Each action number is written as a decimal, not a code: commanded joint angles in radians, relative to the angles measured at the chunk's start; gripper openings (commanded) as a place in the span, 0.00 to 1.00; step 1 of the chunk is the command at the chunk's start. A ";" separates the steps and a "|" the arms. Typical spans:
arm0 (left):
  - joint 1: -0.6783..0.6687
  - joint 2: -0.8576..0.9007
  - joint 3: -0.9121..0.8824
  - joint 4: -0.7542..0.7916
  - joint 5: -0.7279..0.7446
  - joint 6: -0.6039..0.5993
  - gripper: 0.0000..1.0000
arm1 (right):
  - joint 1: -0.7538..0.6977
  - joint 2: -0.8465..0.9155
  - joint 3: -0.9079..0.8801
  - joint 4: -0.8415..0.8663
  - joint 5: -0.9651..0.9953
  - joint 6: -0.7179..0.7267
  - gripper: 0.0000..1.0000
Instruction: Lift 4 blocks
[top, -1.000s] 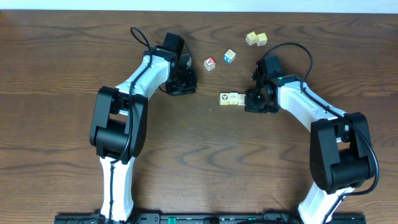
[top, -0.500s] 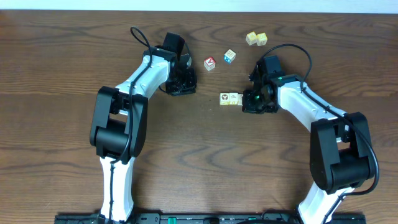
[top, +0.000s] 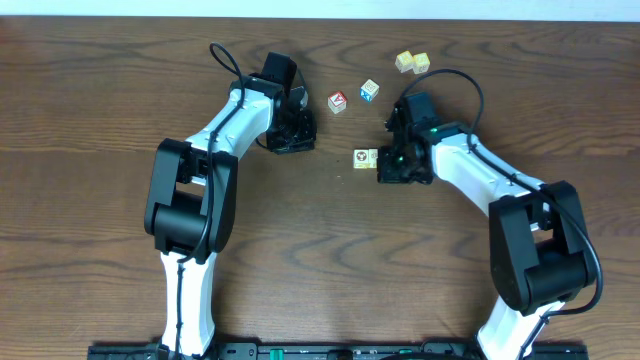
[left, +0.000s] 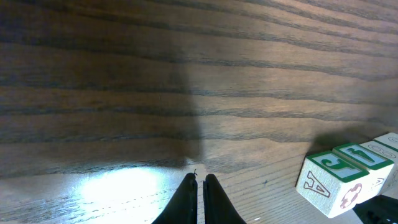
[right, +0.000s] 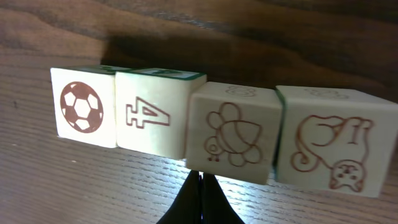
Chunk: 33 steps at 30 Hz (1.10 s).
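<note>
1. The right pincer (right: 199, 190) is fully closed, its two fingers pressed together with nothing between them, so it has hold of nothing
2. Its tip points at the lower edge of the row of four blocks (right: 152, 115), right under the seam between the second and third cube; I cannot tell whether it touches them
3. The row lies flat on the desk (top: 100, 100) with the cubes side by side. They are the football block (right: 81, 106), the block with a 4 (right: 152, 115), the block with a round outline figure (right: 233, 134) and the block with a cat-like figure (right: 329, 146). The last two sit slightly out of line with the first two
4. From overhead, the row lies right of the desk's middle and nearer the far edge than the near edge. Only its two left-hand cubes show; the others are hidden under the right arm's wrist
5. The left pincer (left: 198, 186) is also closed and empty, its tips low over bare wood beside a bright patch of light. It stands left of the desk's middle, towards the far edge and well apart from the row
6. In the left wrist view, the end of the row shows at the lower right, with green-printed tops
7. A red-faced cube (top: 337, 101) and a blue-faced cube (top: 370, 90) lie near each other between the two pincers, closer to the far edge
8. Two yellow cubes (top: 404, 61) sit just beside each other close to the far edge, beyond the right pincer
</note>
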 joint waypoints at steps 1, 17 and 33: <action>0.003 -0.012 -0.008 0.000 0.002 0.014 0.07 | 0.016 0.008 0.021 0.003 0.076 0.000 0.01; 0.003 -0.012 -0.008 0.000 0.002 0.014 0.07 | 0.020 0.008 0.021 0.018 0.119 0.008 0.01; 0.003 -0.012 -0.008 -0.007 0.002 0.014 0.07 | -0.013 -0.084 0.129 -0.088 0.086 0.033 0.01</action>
